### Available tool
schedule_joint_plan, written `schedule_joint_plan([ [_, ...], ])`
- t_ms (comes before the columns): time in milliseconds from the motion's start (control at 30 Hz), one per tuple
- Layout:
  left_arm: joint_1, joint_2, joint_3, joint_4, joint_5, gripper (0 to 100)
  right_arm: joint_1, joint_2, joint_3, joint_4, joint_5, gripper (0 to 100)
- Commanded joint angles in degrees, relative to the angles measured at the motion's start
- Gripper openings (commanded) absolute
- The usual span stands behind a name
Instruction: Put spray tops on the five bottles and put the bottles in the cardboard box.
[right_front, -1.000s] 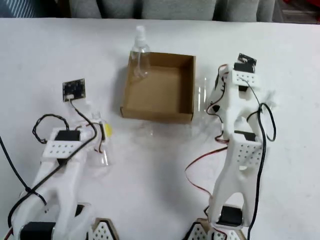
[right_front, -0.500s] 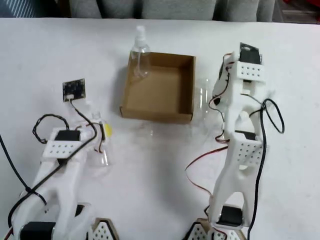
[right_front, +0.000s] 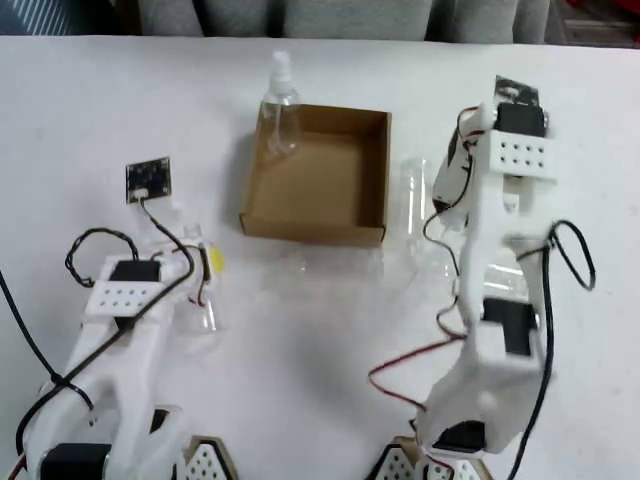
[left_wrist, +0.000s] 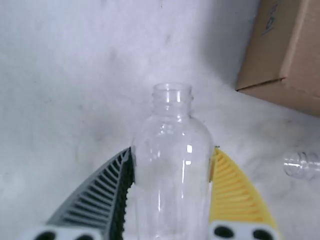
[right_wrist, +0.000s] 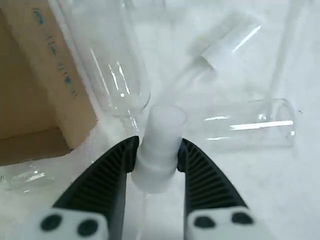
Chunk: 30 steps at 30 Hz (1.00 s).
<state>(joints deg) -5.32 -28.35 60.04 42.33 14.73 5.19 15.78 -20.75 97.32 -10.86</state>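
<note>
My left gripper (left_wrist: 171, 152) is shut on a clear bottle (left_wrist: 172, 145) whose neck is bare and open. From above, that bottle (right_front: 205, 305) is at the table's left, in front of the cardboard box (right_front: 320, 175). My right gripper (right_wrist: 159, 145) is shut on a white spray top (right_wrist: 160, 150), held above clear bottles lying by the box's right side (right_wrist: 107, 70). One bottle with a spray top (right_front: 278, 110) stands in the box's far left corner.
To the right of the box (right_wrist: 40, 75) lie a loose spray top (right_wrist: 227, 42) and a clear cap (right_wrist: 250, 122). Another topless bottle (left_wrist: 300, 165) lies on the table in front of the box. Red and black cables (right_front: 400, 380) trail from the right arm.
The right arm has risen and swung farther right and away, carrying the spray top. The left arm and its bottle have kept still.
</note>
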Motion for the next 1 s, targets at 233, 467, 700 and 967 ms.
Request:
schedule_joint_plan([
  [233,2.59,-14.2,-8.7,7.12,-0.7,2,-5.32,-33.27,22.33,0.92,7.21,1.7],
  [467,14.99,-30.55,-5.45,6.77,-1.76,2,-5.58,-50.51,29.36,-5.93,8.0,1.8],
  [700,31.08,-48.92,1.23,6.86,-12.48,2,-5.93,-68.26,29.54,-18.51,8.0,1.8],
  [967,35.82,-73.8,13.1,7.3,-12.66,2,-12.88,-77.05,29.54,-35.03,8.0,1.8],
])
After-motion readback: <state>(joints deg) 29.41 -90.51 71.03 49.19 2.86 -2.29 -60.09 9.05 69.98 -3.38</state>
